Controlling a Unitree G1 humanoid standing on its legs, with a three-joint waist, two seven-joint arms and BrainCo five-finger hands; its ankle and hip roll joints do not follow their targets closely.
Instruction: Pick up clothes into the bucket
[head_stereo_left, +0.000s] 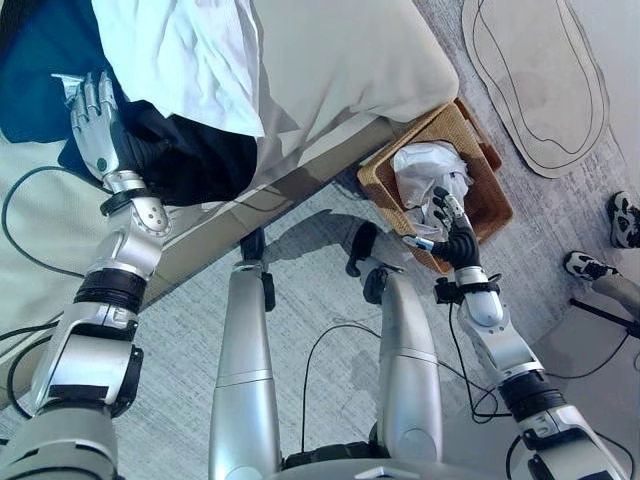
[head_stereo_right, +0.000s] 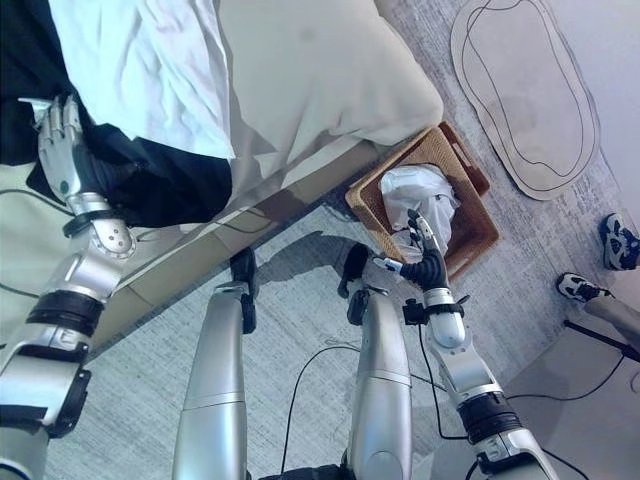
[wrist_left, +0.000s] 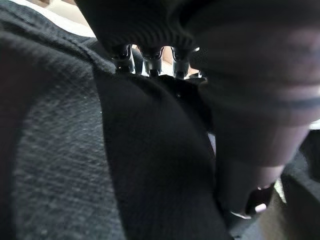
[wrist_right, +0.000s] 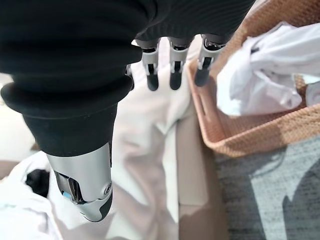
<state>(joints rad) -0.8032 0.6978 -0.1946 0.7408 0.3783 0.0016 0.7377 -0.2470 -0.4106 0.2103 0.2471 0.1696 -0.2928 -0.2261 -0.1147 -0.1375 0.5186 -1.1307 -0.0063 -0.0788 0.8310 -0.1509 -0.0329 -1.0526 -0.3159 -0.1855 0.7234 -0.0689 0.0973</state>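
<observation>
Overhead, left hand (head_stereo_left: 92, 125) flat on black garment (head_stereo_left: 200, 155), right hand (head_stereo_left: 452, 232) open above basket (head_stereo_left: 490, 195)

White clothes (head_stereo_left: 428, 170) in tan wicker basket (head_stereo_left: 492, 205); black garment (head_stereo_left: 200, 155), perhaps finely flecked.

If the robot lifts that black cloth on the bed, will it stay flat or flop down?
The black cloth will probably flop and dangle; it already lies rumpled under the left robot hand. It looks knitted and soft, so likely light and not slippery.
</observation>
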